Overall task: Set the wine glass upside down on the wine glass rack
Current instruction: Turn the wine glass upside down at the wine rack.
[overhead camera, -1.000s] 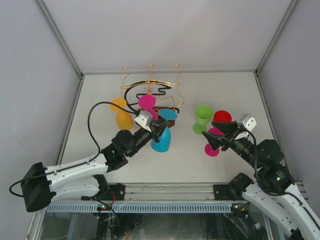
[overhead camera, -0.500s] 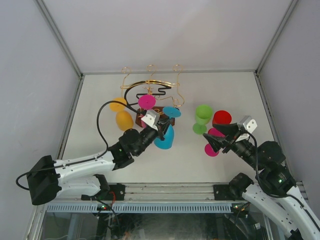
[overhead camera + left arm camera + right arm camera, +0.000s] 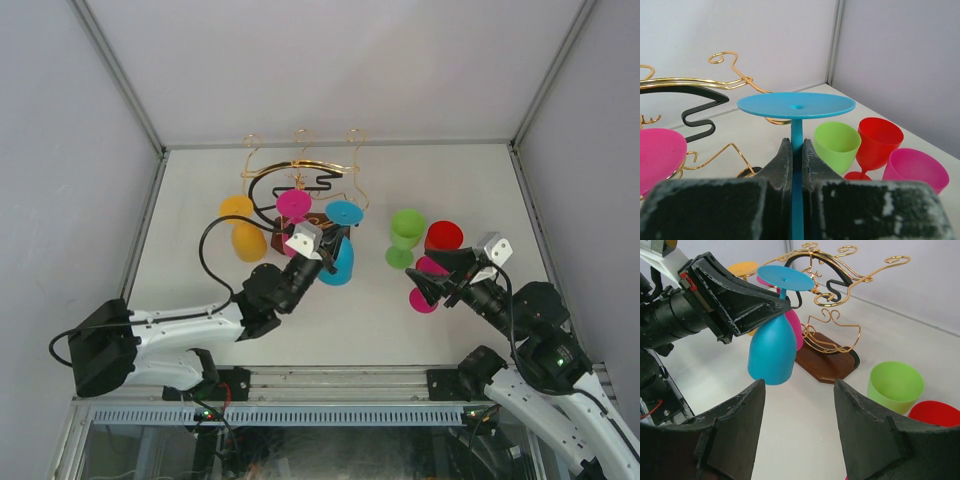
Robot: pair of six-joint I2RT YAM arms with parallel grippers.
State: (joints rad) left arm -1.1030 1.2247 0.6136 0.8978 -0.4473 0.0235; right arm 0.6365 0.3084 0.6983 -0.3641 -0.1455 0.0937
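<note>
My left gripper (image 3: 330,240) is shut on the stem of a blue wine glass (image 3: 340,258) held upside down, foot up, just right of the wine glass rack (image 3: 300,180). In the left wrist view the blue foot (image 3: 796,105) stands above my closed fingers (image 3: 784,162), with the gold scroll arms (image 3: 735,70) behind it. In the right wrist view the blue bowl (image 3: 772,352) hangs above the table beside the rack's brown base (image 3: 827,362). A pink glass (image 3: 294,205) and an orange glass (image 3: 240,225) hang on the rack. My right gripper (image 3: 428,282) is open and empty.
A green glass (image 3: 405,232) and a red glass (image 3: 443,238) stand upright right of the rack, with a pink glass (image 3: 428,285) under my right gripper. White walls enclose the table at the back and sides.
My left gripper has carried the blue glass up and back toward the rack's right side, and the glass has turned more upright. The right arm has stayed still.
</note>
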